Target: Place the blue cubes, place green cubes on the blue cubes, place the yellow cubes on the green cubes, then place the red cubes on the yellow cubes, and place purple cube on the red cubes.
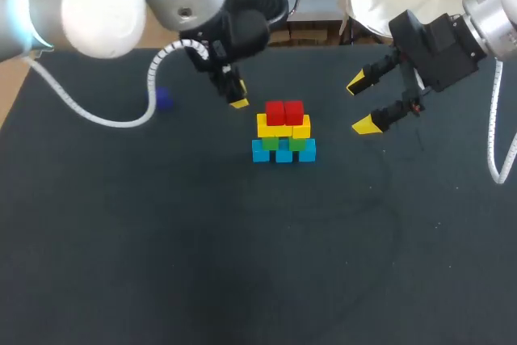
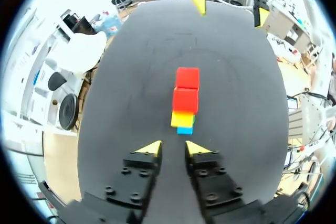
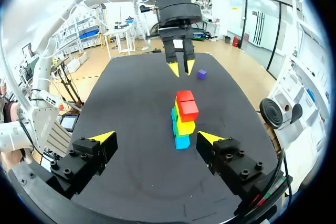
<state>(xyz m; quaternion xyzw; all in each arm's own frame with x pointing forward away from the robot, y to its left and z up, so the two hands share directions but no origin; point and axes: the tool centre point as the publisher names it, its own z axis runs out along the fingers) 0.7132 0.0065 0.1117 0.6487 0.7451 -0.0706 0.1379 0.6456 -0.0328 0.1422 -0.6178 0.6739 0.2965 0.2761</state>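
A cube stack stands mid-table: blue cubes [image 1: 283,152] at the base, green cubes [image 1: 271,143] on them, yellow cubes [image 1: 283,127] above, two red cubes [image 1: 284,111] on top. The purple cube [image 1: 163,99] lies alone on the mat, far left of the stack, also seen behind my left gripper in the right wrist view [image 3: 201,74]. My left gripper [image 1: 234,94] hangs just left of the stack, its fingers a narrow gap apart with nothing between them [image 2: 172,148]. My right gripper [image 1: 360,103] hovers right of the stack, wide open and empty [image 3: 156,138].
The dark mat [image 1: 242,264] covers the table. A white cable [image 1: 113,119] from my left arm loops over the mat near the purple cube.
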